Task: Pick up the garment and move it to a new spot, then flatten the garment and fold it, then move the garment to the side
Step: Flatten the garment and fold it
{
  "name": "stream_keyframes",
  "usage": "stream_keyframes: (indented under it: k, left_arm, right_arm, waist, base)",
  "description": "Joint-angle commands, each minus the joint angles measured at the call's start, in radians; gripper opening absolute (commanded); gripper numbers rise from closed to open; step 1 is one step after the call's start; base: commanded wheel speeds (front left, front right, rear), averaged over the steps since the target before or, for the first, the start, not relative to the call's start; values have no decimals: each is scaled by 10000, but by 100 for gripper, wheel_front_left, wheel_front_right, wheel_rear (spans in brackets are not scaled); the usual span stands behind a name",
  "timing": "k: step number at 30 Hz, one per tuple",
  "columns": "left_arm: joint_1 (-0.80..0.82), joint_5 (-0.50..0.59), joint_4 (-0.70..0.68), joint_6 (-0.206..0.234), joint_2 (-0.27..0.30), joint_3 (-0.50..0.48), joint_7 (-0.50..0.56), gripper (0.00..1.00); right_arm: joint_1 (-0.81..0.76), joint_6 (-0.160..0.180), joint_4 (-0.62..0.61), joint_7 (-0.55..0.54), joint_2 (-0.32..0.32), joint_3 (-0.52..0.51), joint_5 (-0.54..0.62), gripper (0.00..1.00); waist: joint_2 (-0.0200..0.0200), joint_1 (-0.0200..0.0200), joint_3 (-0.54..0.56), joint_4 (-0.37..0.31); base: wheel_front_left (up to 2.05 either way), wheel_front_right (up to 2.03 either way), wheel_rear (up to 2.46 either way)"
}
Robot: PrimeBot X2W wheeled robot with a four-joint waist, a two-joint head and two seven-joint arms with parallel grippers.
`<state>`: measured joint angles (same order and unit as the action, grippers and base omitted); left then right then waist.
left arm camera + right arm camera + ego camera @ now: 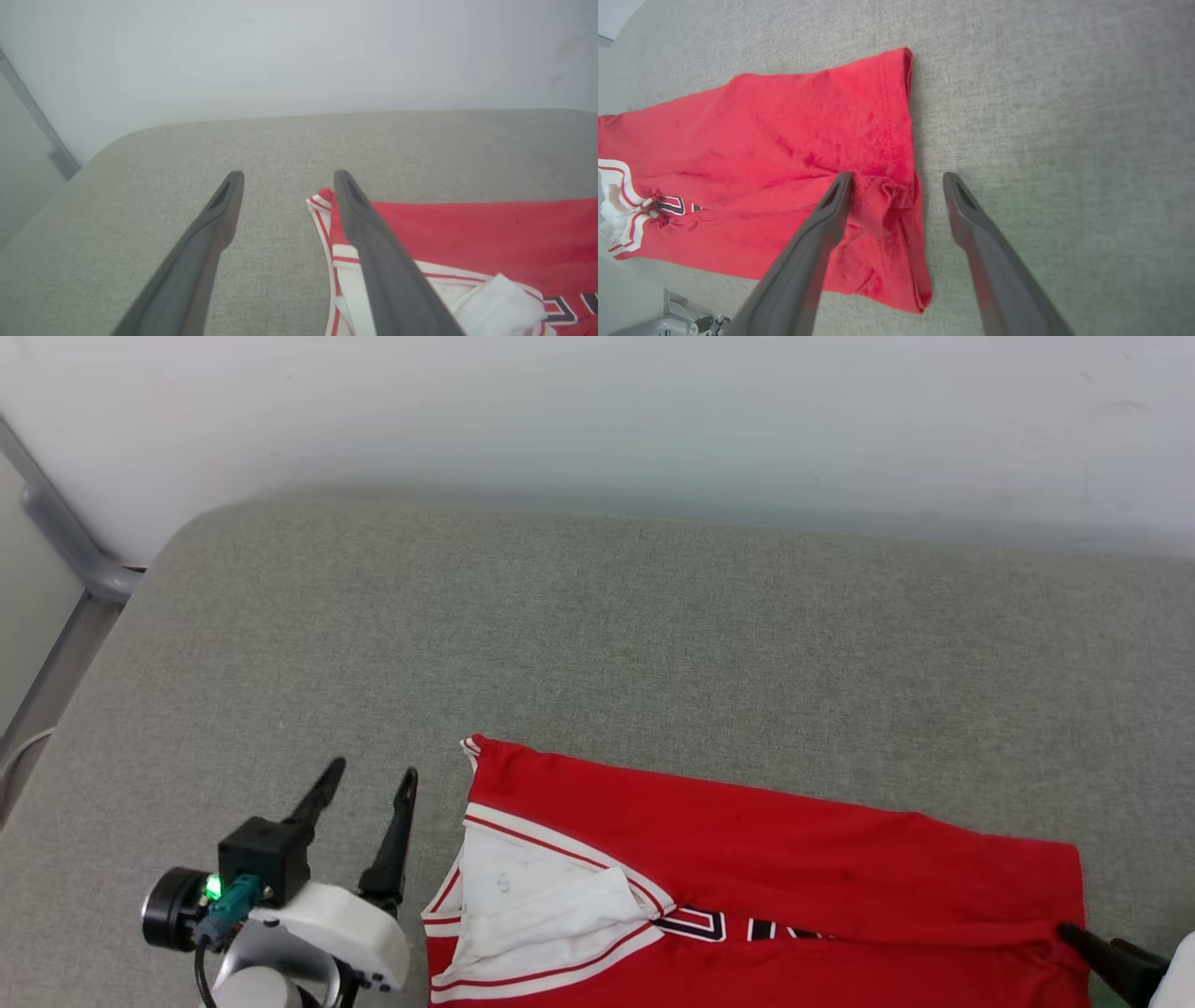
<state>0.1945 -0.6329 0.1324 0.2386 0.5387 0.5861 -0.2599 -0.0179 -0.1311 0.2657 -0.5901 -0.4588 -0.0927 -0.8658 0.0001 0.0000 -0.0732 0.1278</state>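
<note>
Left gripper [372,771]: fingers spread wide, nothing between them. The collar-and-sleeve end of the jersey tee [794,859] is just beside its inner finger. Right gripper [897,177]: also apart, straddling the hem, one finger over red cloth, the other over bare grey cushion [1064,116]. Jersey tee lies folded lengthwise, print half hidden. Likely mid-fold; next move probably needs a regrip at the ends for a crosswise fold. Cushion edge is close on the wrist side. Past the fingertips, plenty of bare cushion up to the wall [653,411].
</note>
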Motion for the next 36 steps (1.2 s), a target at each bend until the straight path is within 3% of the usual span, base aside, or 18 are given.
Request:
stream_keyframes:
  k: [1,7,18,23,34,35,36]
  left_arm:
    - [-134,316,-204,42,-237,-371,-62,100]
    - [-1175,2191,-695,-573,-1306,-2307,-59,100]
    - [-1762,4329,-977,-2105,-2874,-4259,-62,100]
    - [-1699,4828,-863,-2668,-3312,-4791,-63,100]
    - [-1638,5388,-746,-3278,-3820,-5384,-63,100]
    - [-1650,5435,-728,-3282,-3833,-5427,-63,100]
    - [-1661,5449,-712,-3325,-3854,-5473,-63,100]
  right_arm:
    - [144,7,47,-156,216,-134,185,100]
    - [412,9,332,-1026,1173,-825,1072,100]
    - [473,6,409,-1950,2314,-1009,1747,100]
    - [561,-11,467,-2065,2760,-557,1641,100]
    - [704,-18,822,-1766,2829,63,1211,100]
    - [712,-18,853,-1735,2806,125,1162,64]
    - [706,-18,881,-1680,2769,170,1113,36]
  waist:
    - [-1,0,-91,50]
    - [-1,0,-356,115]
    - [-1,0,-837,330]
    - [-1,0,-918,336]
    - [-1,0,-846,340]
    - [-1,0,-834,339]
    - [-1,0,-822,337]
  base:
    - [0,0,0]
    - [0,0,0]
    - [0,0,0]
    - [0,0,0]
    - [0,0,0]
    - [0,0,0]
    - [0,0,0]
